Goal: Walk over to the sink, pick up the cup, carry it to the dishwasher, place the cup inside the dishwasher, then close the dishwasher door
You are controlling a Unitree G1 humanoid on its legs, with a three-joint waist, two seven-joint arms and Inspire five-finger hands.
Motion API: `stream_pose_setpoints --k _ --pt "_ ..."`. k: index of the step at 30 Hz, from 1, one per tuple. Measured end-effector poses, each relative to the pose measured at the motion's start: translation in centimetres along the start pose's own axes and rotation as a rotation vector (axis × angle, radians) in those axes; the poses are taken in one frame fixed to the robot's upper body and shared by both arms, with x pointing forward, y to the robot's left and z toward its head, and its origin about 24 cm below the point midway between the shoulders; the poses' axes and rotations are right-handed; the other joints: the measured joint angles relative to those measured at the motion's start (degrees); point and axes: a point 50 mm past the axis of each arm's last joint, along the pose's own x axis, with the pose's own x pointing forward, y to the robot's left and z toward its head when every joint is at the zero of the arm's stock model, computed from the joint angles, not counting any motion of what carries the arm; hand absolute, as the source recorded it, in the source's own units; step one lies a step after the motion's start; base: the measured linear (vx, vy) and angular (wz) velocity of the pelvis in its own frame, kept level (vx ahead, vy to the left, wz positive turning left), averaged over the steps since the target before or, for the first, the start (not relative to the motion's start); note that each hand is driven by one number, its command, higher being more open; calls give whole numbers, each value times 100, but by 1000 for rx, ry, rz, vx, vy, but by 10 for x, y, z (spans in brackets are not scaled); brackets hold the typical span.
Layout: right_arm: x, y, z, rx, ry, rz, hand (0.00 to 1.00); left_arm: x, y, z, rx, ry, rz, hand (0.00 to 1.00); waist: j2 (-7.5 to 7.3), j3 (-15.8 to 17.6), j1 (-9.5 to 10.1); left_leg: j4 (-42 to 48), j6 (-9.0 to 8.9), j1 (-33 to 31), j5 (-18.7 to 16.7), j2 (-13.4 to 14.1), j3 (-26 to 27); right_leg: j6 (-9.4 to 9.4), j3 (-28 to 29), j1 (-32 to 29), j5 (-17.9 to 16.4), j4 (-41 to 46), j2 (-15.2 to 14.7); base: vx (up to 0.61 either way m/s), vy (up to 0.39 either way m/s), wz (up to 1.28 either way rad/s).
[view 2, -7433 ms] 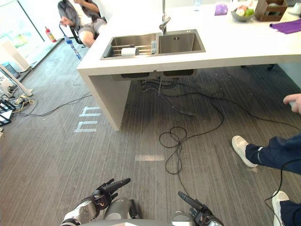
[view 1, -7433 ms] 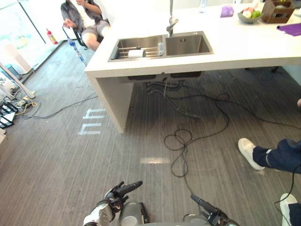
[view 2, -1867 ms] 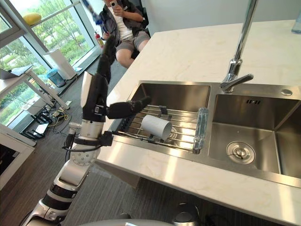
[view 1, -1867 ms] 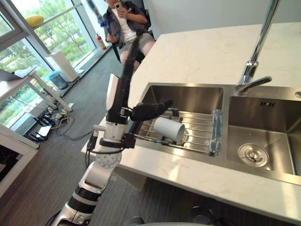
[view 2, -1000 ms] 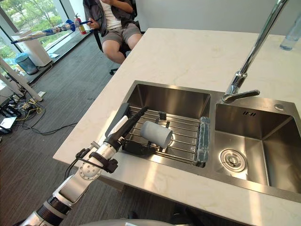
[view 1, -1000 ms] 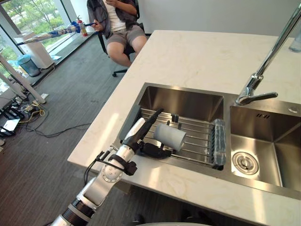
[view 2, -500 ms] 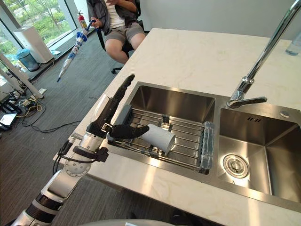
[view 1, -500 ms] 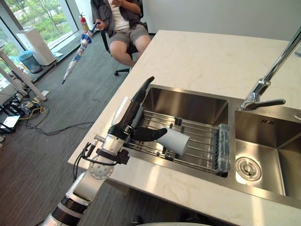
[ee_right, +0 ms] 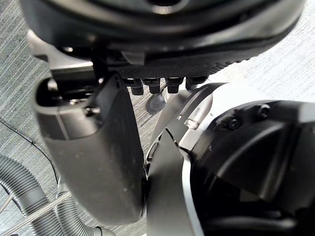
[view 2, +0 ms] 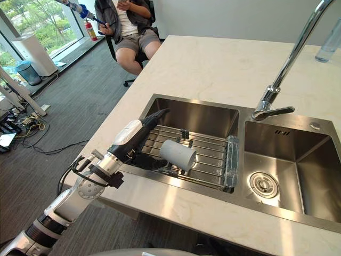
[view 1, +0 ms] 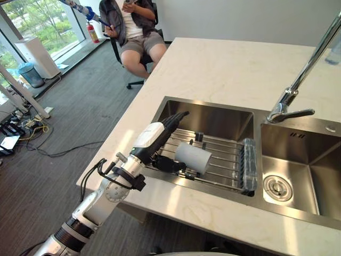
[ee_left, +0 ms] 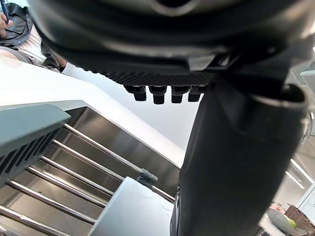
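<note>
1. Steel sink, L basin: walls close round the wire rack. I see bare bars free betw. cup and rack's R end.
2. Cup lies on its side on the rack, long axis approx. along the bars, one end toward L hand. Mouth end: can't tell.
3. L hand reaches in over the near rim, fingers straight, thumb spread just beside the cup, gripping nothing.
4. R hand over floor, fingers relaxed, empty.

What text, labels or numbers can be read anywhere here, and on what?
No text can be read anywhere.
Cup in the sink: plain, no print showing.
Bottle on the counter: any print too small to read.
Fire extinguisher on the floor: label too blurred to read.
</note>
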Motion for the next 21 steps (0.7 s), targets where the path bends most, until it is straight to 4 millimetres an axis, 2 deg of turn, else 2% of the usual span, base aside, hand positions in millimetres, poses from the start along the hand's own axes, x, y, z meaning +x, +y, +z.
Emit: stream_pose_setpoints --k 7,12,17,21 --pt "0 1 0 10 1 1 100 3 7 -7 35 8 11 100 3 -19 -66 -34 2 0 2 -8 -14 5 -93 -11 40 1 -10 1 1 0" --pt "0 0 0 26 3 2 100 2 0 -20 37 61 -25 100 23 -41 -94 -49 3 3 0 -6 -12 -17 -98 -36 229 0 -11 0 0 0" --pt "0 1 0 16 4 3 100 -2 -16 -27 28 91 -107 100 23 -41 -146 -47 2 8 -1 -5 7 -15 -81 -39 240 -1 -14 -20 8 -1" --pt "1 2 1 10 1 8 100 -1 -18 -27 29 90 -118 100 24 -41 -208 -46 -5 21 -6 6 71 -15 -54 -59 241 -2 -10 -34 9 -9"
